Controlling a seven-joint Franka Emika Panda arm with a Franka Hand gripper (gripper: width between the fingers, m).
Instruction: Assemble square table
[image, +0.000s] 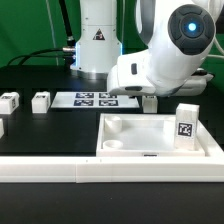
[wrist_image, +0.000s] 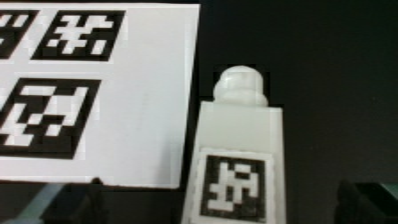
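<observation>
In the exterior view, my gripper (image: 150, 100) hangs low at centre right, just behind the square table (image: 150, 137). The table lies in the lower middle of the frame, with one upright leg (image: 185, 125) in its right corner. Spare legs (image: 40, 101) sit at the far left.

In the wrist view, my fingertips (wrist_image: 75, 192) are spread either side of a lying leg (wrist_image: 240, 130), which is just beside the marker board (wrist_image: 125, 100), perhaps touching it. I judge that one finger could land on the board's edge on the way down. An off-centre squeeze could also twist the leg.
</observation>
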